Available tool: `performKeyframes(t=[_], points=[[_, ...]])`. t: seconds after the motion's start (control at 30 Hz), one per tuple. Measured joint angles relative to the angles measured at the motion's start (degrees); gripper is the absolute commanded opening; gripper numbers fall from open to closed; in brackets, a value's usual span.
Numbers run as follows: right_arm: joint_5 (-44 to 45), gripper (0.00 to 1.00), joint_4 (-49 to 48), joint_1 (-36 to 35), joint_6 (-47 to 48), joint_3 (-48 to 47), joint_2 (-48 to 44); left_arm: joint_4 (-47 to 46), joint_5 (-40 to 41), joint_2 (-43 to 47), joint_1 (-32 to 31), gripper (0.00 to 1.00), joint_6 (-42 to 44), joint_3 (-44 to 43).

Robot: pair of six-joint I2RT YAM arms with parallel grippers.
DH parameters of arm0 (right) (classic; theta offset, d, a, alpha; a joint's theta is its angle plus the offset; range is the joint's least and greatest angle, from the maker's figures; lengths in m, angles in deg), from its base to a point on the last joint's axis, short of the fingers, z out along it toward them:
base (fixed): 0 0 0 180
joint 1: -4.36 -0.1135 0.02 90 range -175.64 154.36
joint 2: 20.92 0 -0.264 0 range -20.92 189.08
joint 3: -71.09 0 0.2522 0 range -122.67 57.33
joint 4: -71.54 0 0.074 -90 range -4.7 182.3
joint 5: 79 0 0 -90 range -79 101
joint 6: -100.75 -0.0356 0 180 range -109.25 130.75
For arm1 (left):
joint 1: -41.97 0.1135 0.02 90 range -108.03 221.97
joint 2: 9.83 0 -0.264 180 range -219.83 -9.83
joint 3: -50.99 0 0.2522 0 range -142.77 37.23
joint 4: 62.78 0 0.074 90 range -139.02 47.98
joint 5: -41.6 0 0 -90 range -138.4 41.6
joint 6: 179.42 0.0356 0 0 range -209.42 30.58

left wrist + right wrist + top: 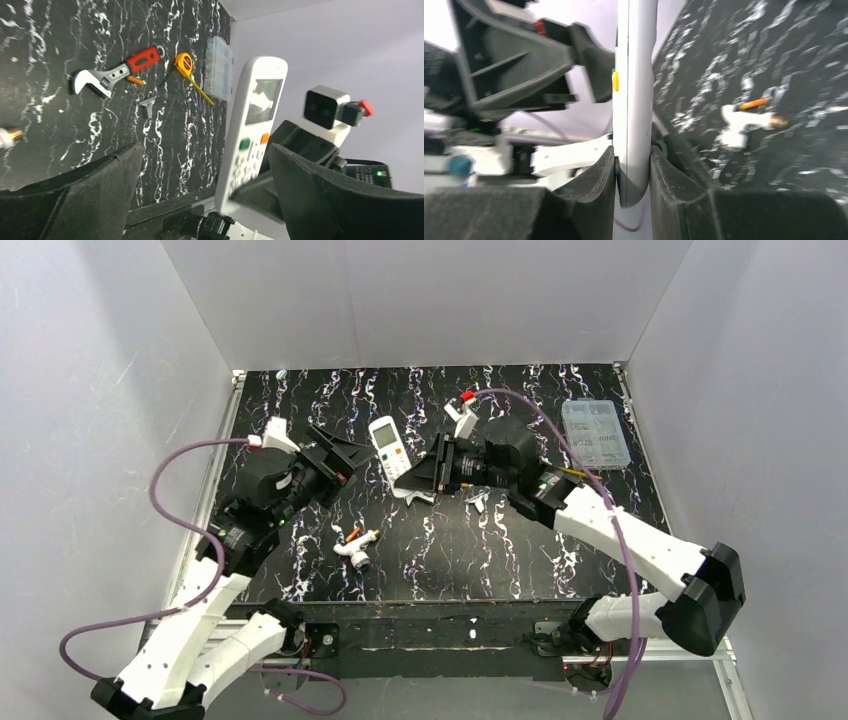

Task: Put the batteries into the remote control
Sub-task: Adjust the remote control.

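Right gripper point(633, 167) clamped the remote control point(634, 90) by its lower end. Left gripper point(338, 454) stood wide open and empty just beside it. A battery point(352, 533) lay on the counter point(520, 540) near the left gripper. Best bet was to keep the clamp firm and turn the recess up.

The remote control point(255, 125) is white, with a grey display and green and orange buttons. The table point(50, 125) behind it is black with white marbled veins. Left of the remote in the left wrist view are a red-handled grey wrench point(115, 72), a yellow tape measure point(184, 62) and an orange battery point(135, 80).
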Motion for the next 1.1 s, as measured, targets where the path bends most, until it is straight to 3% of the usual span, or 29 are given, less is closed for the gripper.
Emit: performKeyframes(t=[0.17, 0.37, 0.47, 0.7, 1.1], points=[[13.0, 0.01, 21.7, -0.9, 17.4, -11.1, -1.0, 15.1, 2.3, -0.7, 0.0, 0.98, 3.7, -12.1], [37.4, 0.01, 37.9, -9.9, 31.8, -14.3, 2.2, 26.6, 2.6, -5.1, 0.0, 0.98, 5.8, -22.3], [45.0, 0.01, 42.4, -13.9, 35.9, -14.2, 4.0, 30.9, 1.9, -9.0, 0.0, 0.94, 5.8, -27.6], [57.8, 0.01, 43.4, -20.4, 44.2, -14.4, 4.0, 35.3, -1.9, -16.4, 0.0, 0.89, 2.9, -33.6], [63.4, 0.01, 35.3, -25.7, 54.0, -14.4, 3.2, 37.5, -3.8, -22.5, 0.0, 0.83, -3.9, -35.4]])
